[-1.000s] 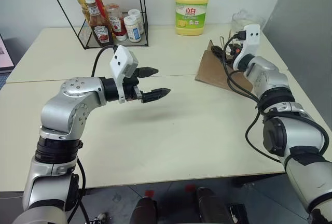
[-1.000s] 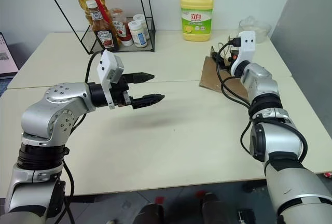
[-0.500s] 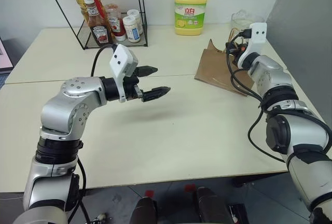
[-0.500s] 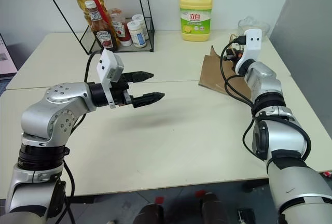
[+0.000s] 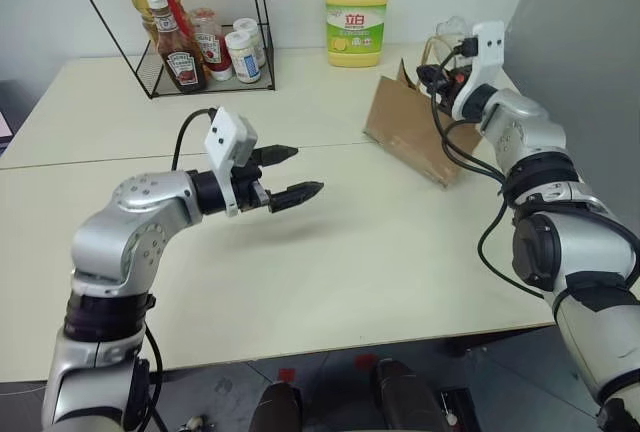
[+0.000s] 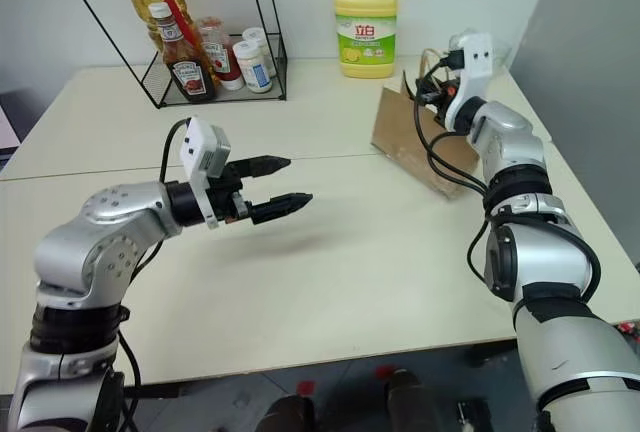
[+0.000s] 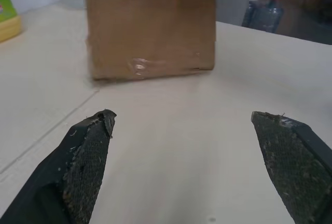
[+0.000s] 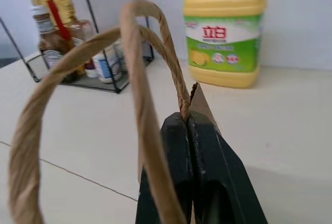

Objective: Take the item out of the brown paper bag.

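Creased brown paper bag (image 5: 412, 130) stands at two o'clock, its twisted handle (image 8: 155, 42) pinched in the right gripper (image 8: 191, 125); left gripper (image 5: 296, 174) jaws spread.

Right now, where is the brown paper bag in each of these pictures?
Left eye view: brown paper bag, upper right, beside the right gripper.
Right eye view: upper right.
Left wrist view: top centre, standing on the table.
Right wrist view: its looped handles, one pinched.
Shared landmark: yellow detergent bottle.
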Robot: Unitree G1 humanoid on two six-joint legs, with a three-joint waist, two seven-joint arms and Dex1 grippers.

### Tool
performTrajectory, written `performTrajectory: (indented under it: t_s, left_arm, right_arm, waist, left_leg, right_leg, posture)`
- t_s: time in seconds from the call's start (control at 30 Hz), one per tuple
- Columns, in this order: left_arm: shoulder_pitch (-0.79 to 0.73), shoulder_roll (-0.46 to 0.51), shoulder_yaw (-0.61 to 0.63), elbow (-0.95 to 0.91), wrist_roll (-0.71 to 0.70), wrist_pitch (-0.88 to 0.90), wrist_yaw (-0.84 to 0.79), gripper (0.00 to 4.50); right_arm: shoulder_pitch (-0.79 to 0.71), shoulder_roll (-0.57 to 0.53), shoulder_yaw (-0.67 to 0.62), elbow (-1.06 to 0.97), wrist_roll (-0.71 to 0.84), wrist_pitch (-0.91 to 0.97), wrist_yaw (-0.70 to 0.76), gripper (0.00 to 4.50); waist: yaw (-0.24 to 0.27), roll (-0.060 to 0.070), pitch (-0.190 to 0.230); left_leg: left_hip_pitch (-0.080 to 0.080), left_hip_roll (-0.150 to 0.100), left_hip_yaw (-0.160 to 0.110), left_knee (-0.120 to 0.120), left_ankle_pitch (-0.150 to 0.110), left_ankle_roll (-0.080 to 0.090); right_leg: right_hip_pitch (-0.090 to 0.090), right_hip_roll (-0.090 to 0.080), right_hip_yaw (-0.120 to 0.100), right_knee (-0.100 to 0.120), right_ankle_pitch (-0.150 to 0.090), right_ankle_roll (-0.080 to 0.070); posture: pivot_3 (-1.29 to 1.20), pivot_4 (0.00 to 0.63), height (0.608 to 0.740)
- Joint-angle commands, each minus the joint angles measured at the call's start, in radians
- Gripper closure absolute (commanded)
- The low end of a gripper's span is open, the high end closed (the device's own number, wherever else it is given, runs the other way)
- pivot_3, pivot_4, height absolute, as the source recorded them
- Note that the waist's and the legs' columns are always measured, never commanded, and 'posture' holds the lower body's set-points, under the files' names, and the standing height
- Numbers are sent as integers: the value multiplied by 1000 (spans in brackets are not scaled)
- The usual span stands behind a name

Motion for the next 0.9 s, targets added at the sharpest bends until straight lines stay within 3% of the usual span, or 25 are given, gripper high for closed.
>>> performTrajectory:
  t_s: [0.03,0.33,0.57,0.9]
  left_arm:
    - [41,-12,63,-142,-74,53,75,0]
    - [303,-110,180,-371,-82,69,358,0]
    - [545,-254,195,-534,-51,8,541,0]
    - [643,-313,217,-569,-34,-58,641,0]
  right_arm:
    - [-69,29,9,-85,20,1,69,4479]
    - [-86,187,78,-99,10,-15,243,4479]
    - [-93,286,126,-57,-4,-67,354,4479]
    - [-75,341,173,-13,-41,-155,505,4479]
  waist:
    - [-5,0,0]
    - [-13,0,0]
    - [-8,0,0]
    - [14,0,0]
  left_leg:
    - [0,0,0,0,0,0]
    - [0,0,-1,1,0,0]
    - [-1,0,-1,1,0,0]
    - [-1,0,-3,1,-1,2]
  right_leg:
    - [0,0,0,0,0,0]
    - [0,0,0,1,0,0]
    - [0,-1,-1,1,0,-1]
    - [1,-1,-3,1,1,-1]
  posture:
    - [0,150,740]
    - [0,150,740]
    - [0,150,740]
    - [0,150,740]
